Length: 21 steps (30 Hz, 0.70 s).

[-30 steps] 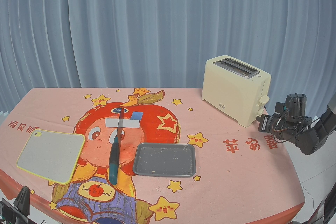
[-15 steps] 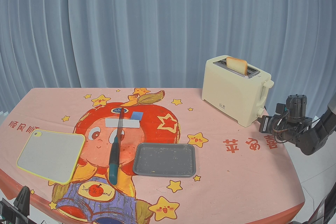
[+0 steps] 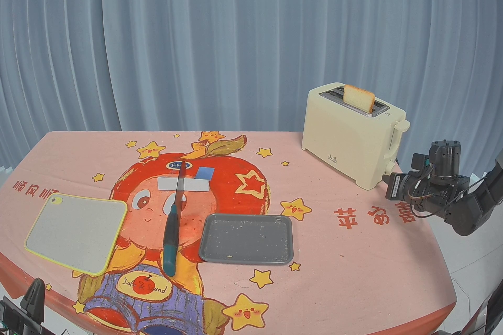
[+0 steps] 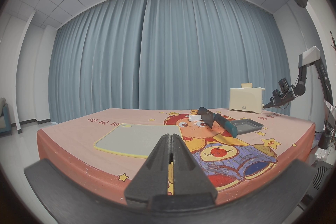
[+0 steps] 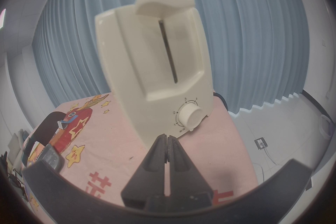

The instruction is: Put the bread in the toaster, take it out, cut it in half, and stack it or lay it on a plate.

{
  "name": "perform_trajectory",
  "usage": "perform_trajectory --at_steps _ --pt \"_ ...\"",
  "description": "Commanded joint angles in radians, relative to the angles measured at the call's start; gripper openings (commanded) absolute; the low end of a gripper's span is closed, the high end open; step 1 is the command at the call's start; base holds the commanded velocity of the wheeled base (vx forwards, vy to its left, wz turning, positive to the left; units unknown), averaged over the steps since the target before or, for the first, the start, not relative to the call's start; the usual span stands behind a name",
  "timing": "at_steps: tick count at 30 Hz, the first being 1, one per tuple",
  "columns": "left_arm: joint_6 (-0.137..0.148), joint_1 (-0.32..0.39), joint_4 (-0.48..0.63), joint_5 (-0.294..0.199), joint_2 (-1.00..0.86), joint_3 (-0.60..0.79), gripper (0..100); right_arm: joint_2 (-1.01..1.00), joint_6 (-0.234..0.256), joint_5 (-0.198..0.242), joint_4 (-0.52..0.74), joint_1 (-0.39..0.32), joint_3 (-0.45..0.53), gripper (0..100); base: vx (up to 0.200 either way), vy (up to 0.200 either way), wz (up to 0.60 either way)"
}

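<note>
One slice of bread [image 3: 359, 98] stands up out of a slot in the cream toaster [image 3: 346, 142] at the far right of the table [image 3: 335, 268] in the head view. A grey plate [image 3: 246, 239], knife [image 3: 171, 234] and cutting board [image 3: 76, 231] lie well to its left.

Left wrist view: the left gripper [image 4: 171, 139], fingers pressed together and empty, sits off the table's near edge.

Right wrist view: the right gripper [image 5: 167, 139], fingers together and empty, points at the toaster's end below the lever [image 5: 164, 3].

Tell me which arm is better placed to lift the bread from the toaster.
Right. The right claw, shut and empty, sits just beside the toaster, where the bread stands up. The left claw is far across the table.
</note>
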Motion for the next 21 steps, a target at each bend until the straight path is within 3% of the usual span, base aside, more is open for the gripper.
perform_trajectory --at_steps 1,6,16,17,21 --pt "0.0 0.0 0.0 0.0 -0.009 0.018 0 -0.108 0.002 -0.021 0.007 0.052 0.031 0 0.0 0.0 0.0" --pt "0.0 0.0 0.0 0.0 -0.009 0.018 0 -0.174 0.001 -0.043 -0.002 0.09 0.034 0 0.0 0.0 0.0" --pt "0.0 0.0 0.0 0.0 -0.009 0.018 0 -0.275 -0.012 -0.046 0.009 0.126 0.049 0 0.0 0.0 0.0" --pt "0.0 0.0 0.0 0.0 -0.009 0.018 0 -0.275 -0.012 -0.046 0.009 0.126 0.049 100 0.0 0.0 0.0" --pt "0.0 0.0 0.0 0.0 -0.009 0.018 0 -0.316 -0.012 -0.044 0.009 0.126 0.043 100 0.0 0.0 0.0"
